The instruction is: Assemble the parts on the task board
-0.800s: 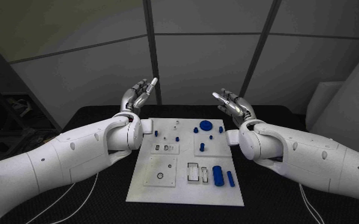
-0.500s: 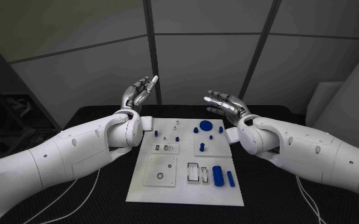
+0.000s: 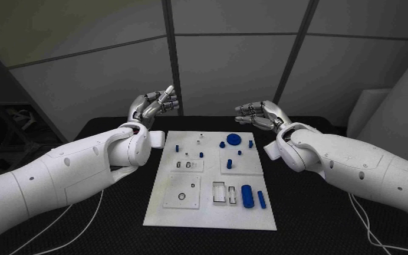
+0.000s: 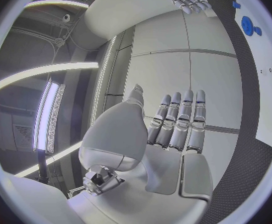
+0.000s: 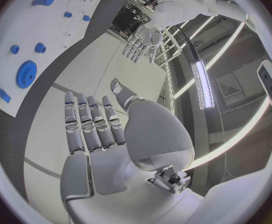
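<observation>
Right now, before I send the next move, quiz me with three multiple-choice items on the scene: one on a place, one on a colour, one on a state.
1. Where does the large round part lie?
A. board's far end
B. board's near edge
C. off the board

2. What colour is the long cylinder?
A. grey
B. blue
C. white

3. What does the left hand hold?
A. a peg
B. the board
C. nothing

Answers: 1 A, it sits near the far edge of the board. 2 B, plainly blue. 3 C, its fingers are apart and bare.

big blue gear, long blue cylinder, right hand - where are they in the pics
big blue gear point(image 3: 233, 139), head view, on its flat top face
long blue cylinder point(image 3: 247, 196), head view, on the middle of its side
right hand point(image 3: 257, 114), head view, on the knuckles
</observation>
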Controlling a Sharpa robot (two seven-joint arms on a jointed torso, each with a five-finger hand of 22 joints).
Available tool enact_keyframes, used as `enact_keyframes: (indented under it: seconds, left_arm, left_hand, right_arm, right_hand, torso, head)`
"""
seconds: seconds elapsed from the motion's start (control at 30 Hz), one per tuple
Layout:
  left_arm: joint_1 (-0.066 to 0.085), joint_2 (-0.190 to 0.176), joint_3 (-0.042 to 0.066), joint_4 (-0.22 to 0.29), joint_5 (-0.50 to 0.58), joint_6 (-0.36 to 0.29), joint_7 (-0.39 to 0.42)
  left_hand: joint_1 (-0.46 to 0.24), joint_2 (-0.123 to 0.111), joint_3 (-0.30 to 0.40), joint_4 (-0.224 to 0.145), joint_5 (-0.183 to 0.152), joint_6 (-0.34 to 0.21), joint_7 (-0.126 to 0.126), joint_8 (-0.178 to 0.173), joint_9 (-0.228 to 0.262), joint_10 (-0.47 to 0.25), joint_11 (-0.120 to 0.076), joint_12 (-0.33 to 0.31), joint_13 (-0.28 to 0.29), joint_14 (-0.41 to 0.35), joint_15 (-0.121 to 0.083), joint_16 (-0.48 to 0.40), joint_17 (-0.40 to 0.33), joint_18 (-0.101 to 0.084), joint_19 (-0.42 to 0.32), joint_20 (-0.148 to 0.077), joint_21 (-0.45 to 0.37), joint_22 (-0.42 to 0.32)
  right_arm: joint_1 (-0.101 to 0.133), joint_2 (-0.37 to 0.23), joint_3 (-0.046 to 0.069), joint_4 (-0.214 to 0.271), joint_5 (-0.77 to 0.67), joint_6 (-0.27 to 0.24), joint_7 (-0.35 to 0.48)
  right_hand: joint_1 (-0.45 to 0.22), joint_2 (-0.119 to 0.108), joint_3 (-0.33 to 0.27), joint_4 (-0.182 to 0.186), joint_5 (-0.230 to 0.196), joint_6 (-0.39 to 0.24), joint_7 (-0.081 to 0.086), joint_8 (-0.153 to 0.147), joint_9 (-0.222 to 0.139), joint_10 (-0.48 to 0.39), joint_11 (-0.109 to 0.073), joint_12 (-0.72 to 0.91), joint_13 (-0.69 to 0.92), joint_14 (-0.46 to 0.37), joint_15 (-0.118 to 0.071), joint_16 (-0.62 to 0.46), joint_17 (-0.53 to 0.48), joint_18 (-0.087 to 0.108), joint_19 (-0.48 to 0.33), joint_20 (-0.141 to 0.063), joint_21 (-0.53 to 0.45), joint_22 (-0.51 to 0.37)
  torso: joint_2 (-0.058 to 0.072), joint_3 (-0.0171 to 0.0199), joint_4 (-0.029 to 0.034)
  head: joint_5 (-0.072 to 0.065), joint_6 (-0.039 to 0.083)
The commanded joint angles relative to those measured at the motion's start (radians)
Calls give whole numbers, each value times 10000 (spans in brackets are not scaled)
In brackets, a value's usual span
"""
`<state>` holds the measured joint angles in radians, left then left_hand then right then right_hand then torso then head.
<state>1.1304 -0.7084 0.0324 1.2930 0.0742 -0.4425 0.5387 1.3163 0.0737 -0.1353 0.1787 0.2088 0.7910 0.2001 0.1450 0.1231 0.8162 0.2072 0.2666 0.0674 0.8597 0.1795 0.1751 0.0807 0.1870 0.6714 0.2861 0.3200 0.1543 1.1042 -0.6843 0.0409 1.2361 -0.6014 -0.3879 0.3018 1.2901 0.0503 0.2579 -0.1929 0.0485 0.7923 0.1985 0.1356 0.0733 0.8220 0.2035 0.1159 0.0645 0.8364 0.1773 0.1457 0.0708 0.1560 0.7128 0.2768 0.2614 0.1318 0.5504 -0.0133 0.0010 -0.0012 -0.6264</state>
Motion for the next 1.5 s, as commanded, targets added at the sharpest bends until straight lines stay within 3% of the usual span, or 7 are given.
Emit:
enact_keyframes:
  seconds: [0.03,0.2,0.43,0.8,0.97,1.13,1.5]
  left_arm:
    - [23,-176,12,211,-277,396,128]
    - [23,-499,10,657,-372,441,-15]
    - [17,-1052,9,1570,-718,823,-348]
    - [-15,-1778,8,3077,-987,1291,-697]
    - [-27,-1820,9,3310,-999,1165,-600]
    - [-31,-1863,11,3517,-1003,1166,-582]
    - [-31,-1866,12,3637,-1004,1189,-621]
  left_hand:
    - [184,17,-61,-180,52,242,391,32,22,264,-67,10,-25,513,-91,101,20,-36,444,-67,222,46]
    - [382,138,-199,-489,82,778,255,63,82,897,-261,17,-6,1381,-329,214,95,-24,1128,-281,545,88]
    - [603,243,-374,-832,64,1403,46,78,182,1635,-492,30,22,2122,-574,249,225,-26,1712,-528,804,100]
    - [913,200,-565,-1287,30,1653,-29,-87,184,1926,-569,-185,-9,2379,-656,100,278,-31,2005,-617,916,66]
    - [935,256,-653,-1395,77,1751,-59,-154,184,2065,-615,-257,-5,2678,-741,190,357,-30,2219,-699,1043,95]
    - [931,260,-656,-1395,78,1754,-59,-157,184,2068,-615,-261,-5,2679,-741,189,358,-31,2221,-700,1044,94]
    - [880,273,-701,-1388,70,1752,-45,-190,178,2070,-605,-296,-9,2661,-732,165,359,-41,2215,-704,1042,86]
  right_arm:
    - [119,15,14,-21,-1838,-284,15]
    - [346,22,14,18,-3121,53,-454]
    - [789,30,15,134,-5440,774,-1513]
    - [1333,184,17,348,-8832,1858,-3025]
    - [1389,306,18,350,-9712,1975,-3389]
    - [1419,368,19,366,-10169,2036,-3633]
    - [1456,549,18,285,-10437,2459,-3843]
  right_hand:
    - [388,-122,224,-370,69,1208,185,61,-18,1484,-232,-34,15,1608,-291,178,70,273,1099,-237,656,204]
    - [390,-222,344,-499,72,1583,63,-5,-29,1969,-378,-183,13,2260,-507,199,120,266,1514,-470,1074,370]
    - [457,-403,376,-690,90,2130,-131,-103,0,2636,-639,-443,7,3706,-1030,445,331,239,2660,-1029,2656,1187]
    - [283,-577,504,-783,110,2580,-367,-430,-15,3083,-1004,-547,-4,6288,-1675,1375,1205,287,3454,-1634,5279,2716]
    - [64,-682,748,-790,114,2718,-418,-609,-9,3161,-1094,-555,-5,6697,-1773,2372,1994,253,3800,-1750,6135,3308]
    - [-104,-817,1009,-788,117,2743,-426,-713,-8,3050,-1091,-553,-2,6685,-1755,3607,2873,-79,4704,-1722,7885,5642]
    - [-220,-1049,1219,-660,104,2377,-335,-712,-37,2722,-986,-555,16,6522,-1647,6035,4769,-543,5856,-1594,10093,8770]
  torso:
    - [83,5,-25]
    - [238,21,-25]
    - [637,56,92]
    - [1366,16,282]
    - [1591,10,306]
    - [1738,-5,290]
    - [1843,-5,320]
  head:
    - [7,8]
    - [27,37]
    - [-48,118]
    - [-205,337]
    - [-288,355]
    - [-314,398]
    - [-340,357]
